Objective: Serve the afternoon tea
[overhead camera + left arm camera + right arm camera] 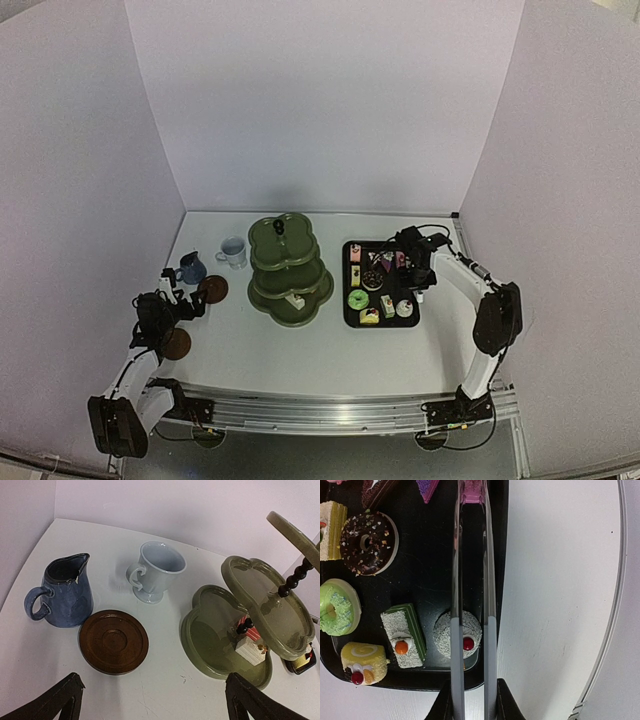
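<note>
Progress is small: one cake (pixel 251 649) on the stand (pixel 210 640), mugs (pixel 65 592) off saucers (pixel 113 641); right gripper (pixel 474 705) clamps tongs (pixel 456 580), left gripper (pixel 155 700) hangs released.

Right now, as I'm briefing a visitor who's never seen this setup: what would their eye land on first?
The dark green three-tier stand at the centre of the table, one small cake on its bottom tier. To its right, a black tray of colourful cakes, where the right gripper holds metal tongs at a pink cake.
</note>
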`<state>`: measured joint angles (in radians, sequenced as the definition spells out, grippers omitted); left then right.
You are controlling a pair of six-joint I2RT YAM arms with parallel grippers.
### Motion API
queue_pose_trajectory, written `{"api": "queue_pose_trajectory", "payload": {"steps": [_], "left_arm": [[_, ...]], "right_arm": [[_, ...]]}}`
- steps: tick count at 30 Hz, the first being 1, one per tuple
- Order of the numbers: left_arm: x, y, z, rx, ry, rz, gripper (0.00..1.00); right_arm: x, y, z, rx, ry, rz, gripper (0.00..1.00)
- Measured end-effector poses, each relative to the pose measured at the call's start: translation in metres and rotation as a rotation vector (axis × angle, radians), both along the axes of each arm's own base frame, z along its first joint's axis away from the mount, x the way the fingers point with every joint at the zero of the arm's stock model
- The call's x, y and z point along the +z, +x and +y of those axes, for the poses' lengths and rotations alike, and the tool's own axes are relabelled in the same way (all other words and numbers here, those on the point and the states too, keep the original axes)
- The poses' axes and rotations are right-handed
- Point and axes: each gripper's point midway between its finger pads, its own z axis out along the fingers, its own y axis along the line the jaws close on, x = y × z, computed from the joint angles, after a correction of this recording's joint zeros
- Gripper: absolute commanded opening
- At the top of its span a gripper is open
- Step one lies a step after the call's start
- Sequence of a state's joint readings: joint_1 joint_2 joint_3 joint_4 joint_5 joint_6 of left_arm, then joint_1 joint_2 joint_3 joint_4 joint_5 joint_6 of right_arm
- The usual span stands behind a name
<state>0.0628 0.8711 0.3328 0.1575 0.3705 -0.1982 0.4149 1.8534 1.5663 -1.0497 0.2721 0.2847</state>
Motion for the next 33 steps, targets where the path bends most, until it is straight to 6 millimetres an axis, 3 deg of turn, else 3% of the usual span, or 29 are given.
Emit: {"api": "queue_pose_trajectory", "payload": {"steps": [5,9,12,16,22,33], "left_arm": [[0.000,0.000,0.000,0.000,0.000,-0.001,1.00],[0.001,0.000,0.000,0.001,0.000,-0.005,1.00],[0.003,0.000,0.000,0.001,0.001,-0.010,1.00],[0.005,-0.001,0.000,0.001,0.001,-0.016,1.00],[0.009,-0.001,0.000,0.001,0.002,-0.030,1.00],[0.016,-0.003,0.000,0.001,0.004,-0.056,1.00]], "right_arm": [[0.009,-0.005,-0.005,0.005,-0.020,0.009,0.00],[0.039,-0.013,-0.007,0.012,-0.016,-0.045,0.00],[0.074,-0.023,0.002,0.048,0.002,-0.129,0.00],[0.101,-0.056,0.036,0.163,0.017,-0.173,0.00],[0.097,-0.110,0.093,0.348,0.053,-0.109,0.00],[0.082,-0.212,0.169,0.622,0.154,0.062,0.00]]}}
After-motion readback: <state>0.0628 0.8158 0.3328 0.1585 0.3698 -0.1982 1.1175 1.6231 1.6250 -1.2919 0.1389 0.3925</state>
